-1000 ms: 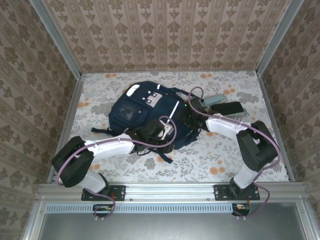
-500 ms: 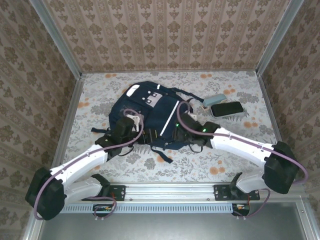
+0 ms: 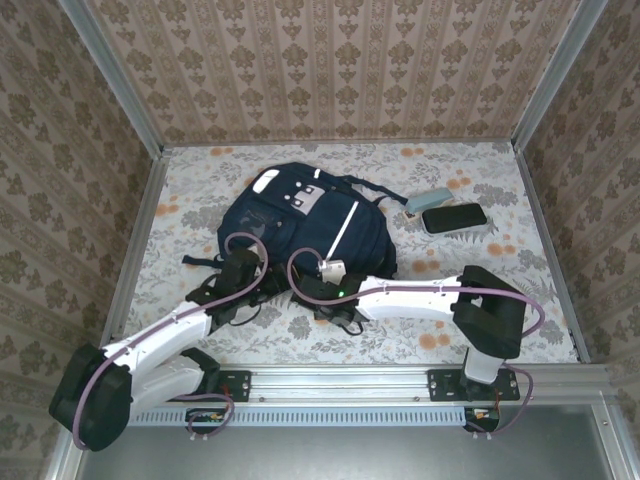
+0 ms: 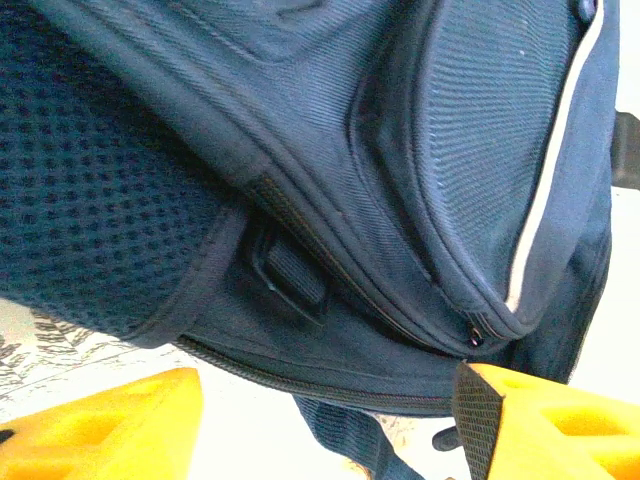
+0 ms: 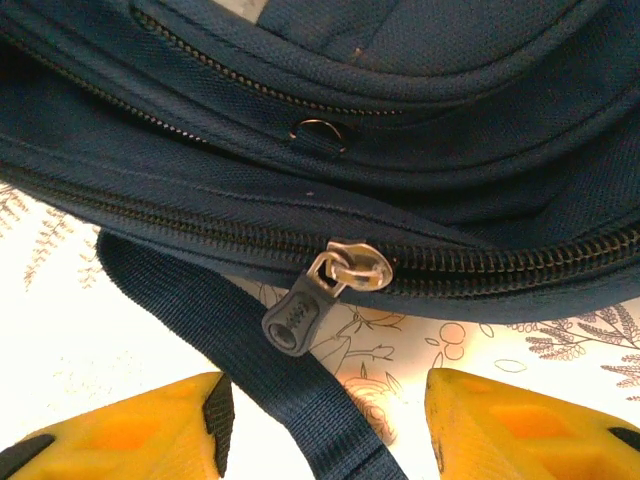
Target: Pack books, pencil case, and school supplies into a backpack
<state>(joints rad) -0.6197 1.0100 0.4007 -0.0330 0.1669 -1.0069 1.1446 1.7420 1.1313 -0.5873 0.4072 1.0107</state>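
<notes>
Zip work, by the look of things, rather than loading. Found the backpack [image 3: 300, 220] lying flat on the flowered table [image 3: 450, 300], with both arms drawn in at its near edge. Saw the right gripper [image 5: 325, 425] with its yellow fingers [image 5: 130, 435] spread wide and nothing held. Noted the zip pull [image 5: 298, 318] hanging from its slider just ahead of the fingertips, roughly midway across the gap and touched by neither. Noted a dark strap [image 5: 240, 350] running beneath that pull and down into the gap between the fingers. Could not tell whether the main zip stood open or closed. Saw the left gripper [image 4: 320, 430] likewise parted and empty, with the bag's side seam and mesh panel just beyond the fingertips and a fold of its lower edge crossing above the gap. Spotted a dark flat item [image 3: 453, 217] and a pale item [image 3: 428, 200] touching it, well away from both pairs of fingers past the bag's far corner, not yet packed. Judged the next move to call for easing the right fingers forward around the pull, closing squarely on it while staying clear of the strap. Judged bracing the fabric with the left fingers equally needed, to let the slider run.
</notes>
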